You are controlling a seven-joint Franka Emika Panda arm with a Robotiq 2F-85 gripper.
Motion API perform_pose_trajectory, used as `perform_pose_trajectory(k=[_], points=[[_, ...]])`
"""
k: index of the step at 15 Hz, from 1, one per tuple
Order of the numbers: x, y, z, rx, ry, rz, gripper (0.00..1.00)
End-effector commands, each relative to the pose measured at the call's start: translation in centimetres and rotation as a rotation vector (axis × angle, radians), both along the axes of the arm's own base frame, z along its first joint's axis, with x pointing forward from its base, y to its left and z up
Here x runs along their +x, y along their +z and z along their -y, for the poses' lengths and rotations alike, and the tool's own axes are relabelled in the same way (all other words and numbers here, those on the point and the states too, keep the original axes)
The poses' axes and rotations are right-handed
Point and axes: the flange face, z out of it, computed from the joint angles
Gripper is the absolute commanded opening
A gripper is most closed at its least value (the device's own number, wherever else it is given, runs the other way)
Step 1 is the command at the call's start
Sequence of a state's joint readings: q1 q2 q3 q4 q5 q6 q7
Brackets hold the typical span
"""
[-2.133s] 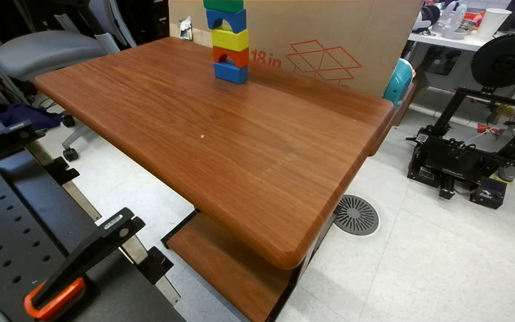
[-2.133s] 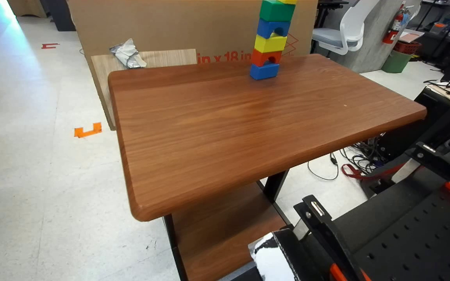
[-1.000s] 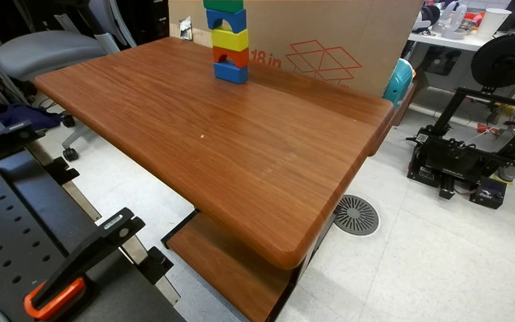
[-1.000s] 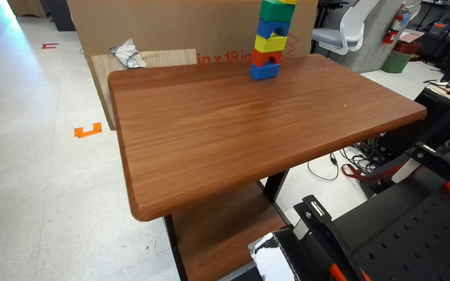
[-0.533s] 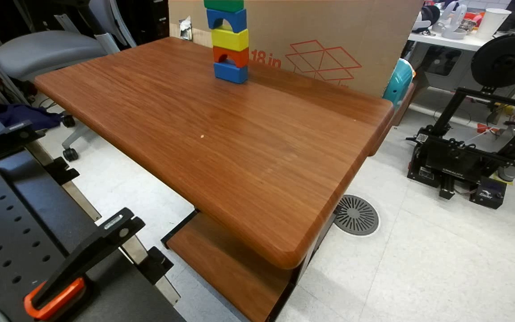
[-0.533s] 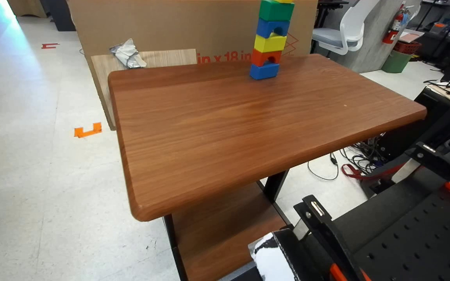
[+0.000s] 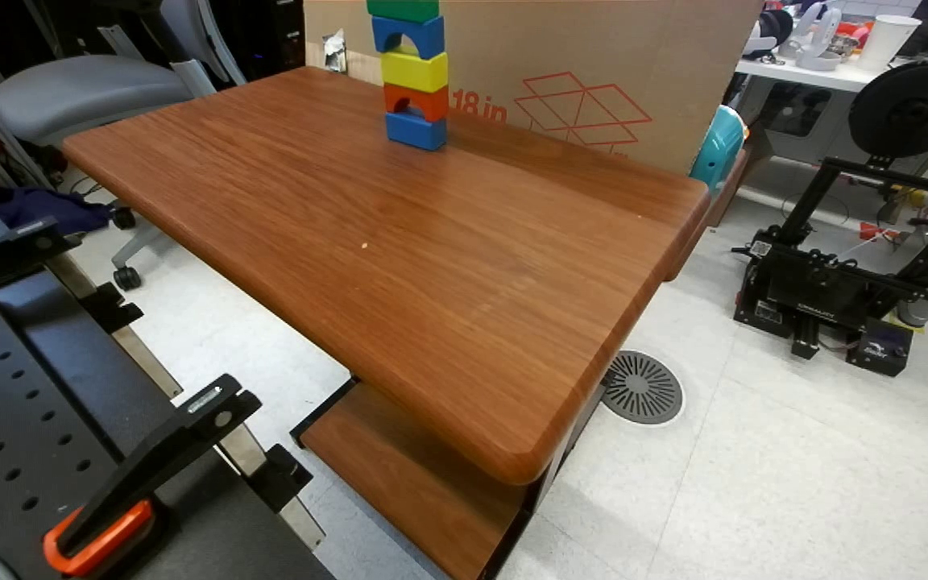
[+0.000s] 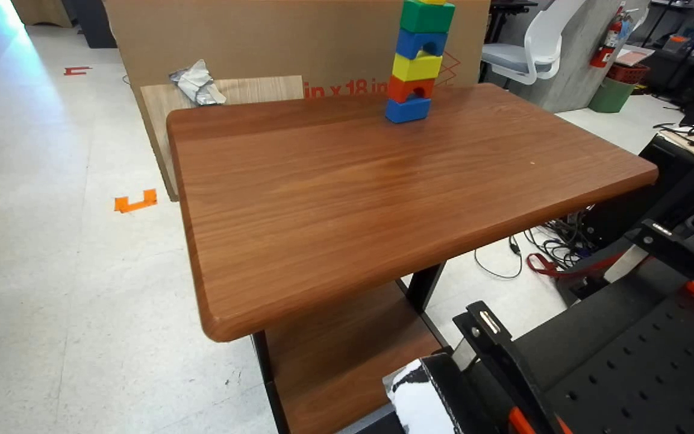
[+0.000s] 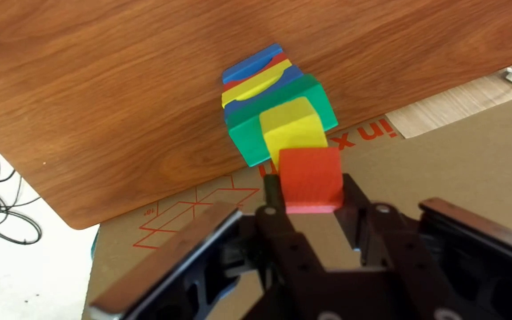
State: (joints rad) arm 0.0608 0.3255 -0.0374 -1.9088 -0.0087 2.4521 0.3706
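In the wrist view my gripper (image 9: 313,189) is shut on a red block (image 9: 310,173), one finger along each side. A smaller yellow block (image 9: 291,122) shows just below it, over a wide green block (image 9: 282,116); whether red and yellow touch is hard to tell. Under the green come a blue arch (image 8: 410,43), a yellow block (image 8: 416,67), an orange-red arch (image 8: 400,88) and a blue base block (image 8: 407,111). This upright tower stands on the brown table (image 8: 353,193). The arm and the tower's top lie outside both exterior views.
A large cardboard box (image 7: 593,48) stands right behind the table's far edge, close to the tower. Crumpled silver material (image 8: 197,84) sits near that edge. A black perforated platform (image 7: 21,419) with orange-handled clamps faces the table's near side. A grey chair (image 7: 93,93) is at one end.
In an exterior view the upper yellow block and the green block have shifted slightly left. The lower blocks and the table look unchanged.
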Motion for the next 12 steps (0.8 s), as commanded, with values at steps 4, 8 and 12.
perform_pose_trajectory(k=[4,8,12], points=[[-1.1,2.8,0.2,0.006,0.016,0.016,0.08],[-3.2,3.7,2.2,-0.002,0.008,0.044,0.08],[-5.2,2.5,6.5,0.011,-0.074,0.025,0.08]])
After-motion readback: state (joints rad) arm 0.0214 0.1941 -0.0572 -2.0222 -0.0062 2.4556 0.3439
